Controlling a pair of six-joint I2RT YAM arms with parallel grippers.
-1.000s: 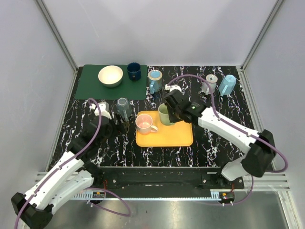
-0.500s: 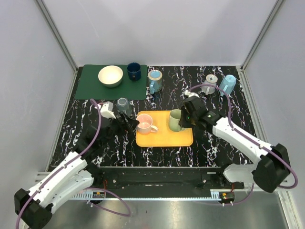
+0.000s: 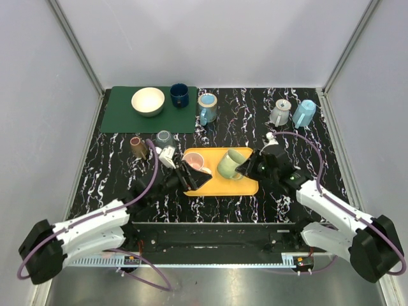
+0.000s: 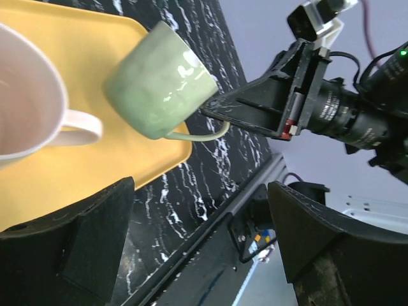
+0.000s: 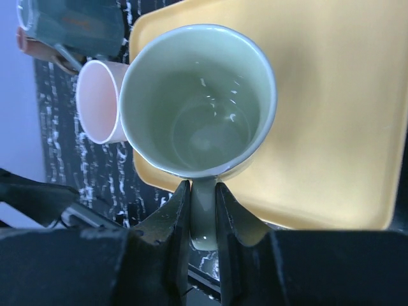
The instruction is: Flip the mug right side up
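Desk (image 3: 293,134): black, white-veined surface carrying all items.
Green mat (image 3: 121,118): flat at the far left of the desk.
Yellow tray (image 3: 223,186): flat on the desk at centre, nearer than the mat.
Right gripper (image 3: 245,167): at the tray's right edge, jaws pinched together on the handle of the green mug; in the right wrist view (image 5: 203,191) one finger sits on each side of the handle.
Left gripper (image 3: 191,178): over the near left part of the tray, jaws spread wide, nothing between them.
Cream bowl (image 3: 148,101): on the mat, opening up.
Green mug (image 3: 231,163): over the right half of the tray, just left of the right gripper and held by it. It is tilted, base pointing near-left, mouth facing the right wrist camera (image 5: 197,102). Whether its lower side touches the tray cannot be told. It is apart from the left gripper, right of it.
Pink mug (image 3: 194,164): on the tray's left half, opening up, just beside the left gripper and left of the green mug, not touching it.
Dark blue cup (image 3: 179,95): on the mat, right of the bowl.
Light blue mug (image 3: 207,107): on the desk just right of the mat.
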